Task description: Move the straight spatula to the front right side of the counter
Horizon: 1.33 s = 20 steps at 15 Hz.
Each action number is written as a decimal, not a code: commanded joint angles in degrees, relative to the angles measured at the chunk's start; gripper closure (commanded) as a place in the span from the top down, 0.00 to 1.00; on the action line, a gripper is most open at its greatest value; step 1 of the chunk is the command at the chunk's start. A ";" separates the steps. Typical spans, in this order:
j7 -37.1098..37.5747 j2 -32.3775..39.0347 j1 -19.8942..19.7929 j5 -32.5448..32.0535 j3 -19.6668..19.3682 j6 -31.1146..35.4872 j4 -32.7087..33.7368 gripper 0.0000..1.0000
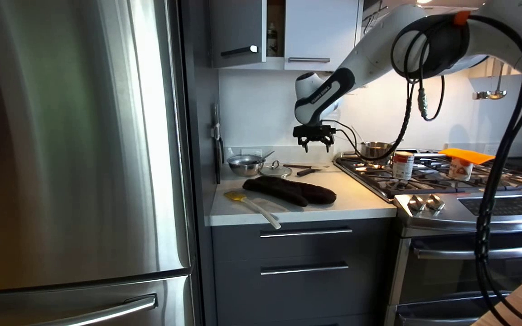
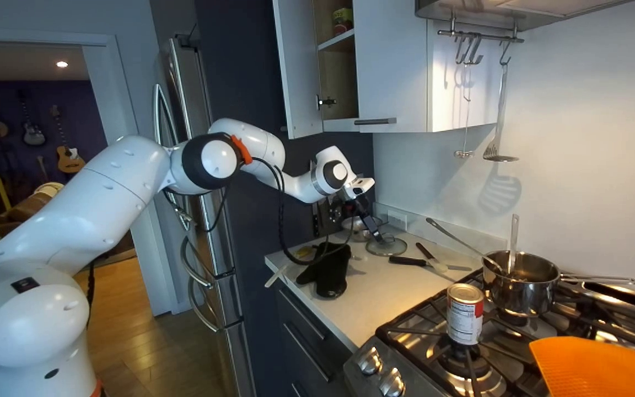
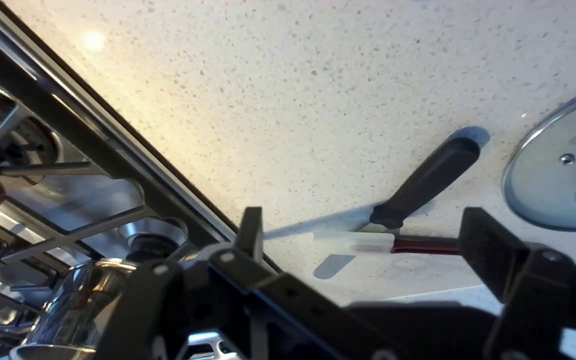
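Note:
The straight spatula has a black handle (image 3: 425, 180) and a grey blade whose rounded tip (image 3: 335, 267) shows past a white blade lying across it. That white blade (image 3: 353, 242) belongs to a spatula with a dark red handle. Both lie at the back of the pale counter (image 3: 293, 100). In both exterior views the black handle (image 1: 305, 172) (image 2: 407, 261) also shows. My gripper (image 3: 363, 220) is open and empty. In an exterior view the gripper (image 1: 316, 149) hangs well above the back of the counter. In the wrist view the spatulas appear between its fingers, below them.
Dark mitt-like cloth (image 1: 283, 189) lies mid-counter. A yellow-headed spatula (image 1: 252, 206) overhangs the front edge. A glass lid (image 2: 386, 246) and steel bowl (image 1: 244, 165) stand at the back left. The stove (image 2: 405, 333), with a can (image 2: 464, 314) and pot (image 2: 524, 284), borders the right.

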 commanded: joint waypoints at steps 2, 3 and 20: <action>-0.32 11.63 -2.77 2.78 0.14 -1.14 14.15 1.00; -0.75 13.57 -3.32 3.30 0.32 -1.26 16.57 1.00; -2.97 33.14 -5.78 1.64 -2.58 5.51 39.58 1.00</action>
